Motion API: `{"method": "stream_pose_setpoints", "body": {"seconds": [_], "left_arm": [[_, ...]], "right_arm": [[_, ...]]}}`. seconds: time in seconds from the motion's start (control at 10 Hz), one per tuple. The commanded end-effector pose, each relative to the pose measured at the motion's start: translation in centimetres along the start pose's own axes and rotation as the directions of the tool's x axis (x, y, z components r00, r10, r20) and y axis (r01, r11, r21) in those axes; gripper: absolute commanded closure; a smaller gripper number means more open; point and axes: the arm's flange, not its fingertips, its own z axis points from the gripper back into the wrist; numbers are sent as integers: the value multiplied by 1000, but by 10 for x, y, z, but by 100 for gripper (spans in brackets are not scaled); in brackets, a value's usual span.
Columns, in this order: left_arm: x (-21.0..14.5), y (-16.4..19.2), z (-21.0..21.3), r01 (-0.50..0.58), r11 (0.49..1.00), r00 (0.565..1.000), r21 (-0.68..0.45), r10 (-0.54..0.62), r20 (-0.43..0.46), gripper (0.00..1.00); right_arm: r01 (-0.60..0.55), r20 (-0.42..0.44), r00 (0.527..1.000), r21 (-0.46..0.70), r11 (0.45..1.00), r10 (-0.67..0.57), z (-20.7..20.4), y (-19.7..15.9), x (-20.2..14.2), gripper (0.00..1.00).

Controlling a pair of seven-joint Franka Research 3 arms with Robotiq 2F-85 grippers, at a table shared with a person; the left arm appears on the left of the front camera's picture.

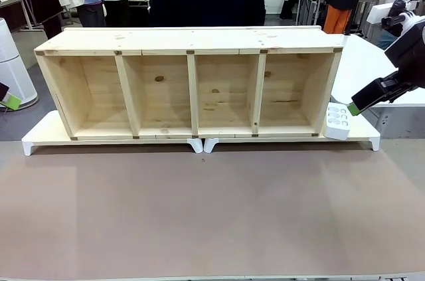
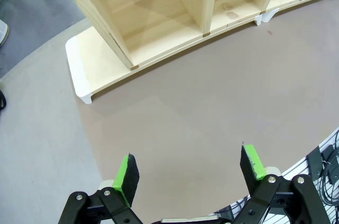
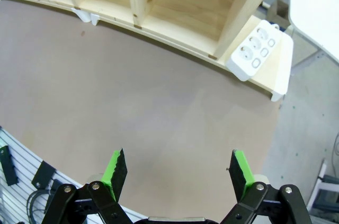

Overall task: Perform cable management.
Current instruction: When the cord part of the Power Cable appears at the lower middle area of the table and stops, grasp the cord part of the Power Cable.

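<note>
Tabletop (image 1: 212, 214) lies bare from near edge to the shelf (image 1: 192, 43), left gripper (image 2: 189, 168) and right gripper (image 3: 177, 172) both spread wide, empty.

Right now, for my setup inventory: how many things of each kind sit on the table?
Wooden shelf: 1
White risers under the shelf: 2
White power strip: 1
Total: 4
</note>
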Motion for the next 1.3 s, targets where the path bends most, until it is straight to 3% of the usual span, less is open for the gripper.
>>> {"method": "stream_pose_setpoints", "body": {"seconds": [0.0,1.2], "left_arm": [[-2,-1,0,-12,1000,1000,-1,12,-9,0],[-2,-1,0,-12,1000,1000,-1,12,-9,0]], "right_arm": [[-1,-6,1000,7,1000,1,-1,0,-1,0],[-1,-6,1000,7,1000,1,-1,0,-1,0]]}}
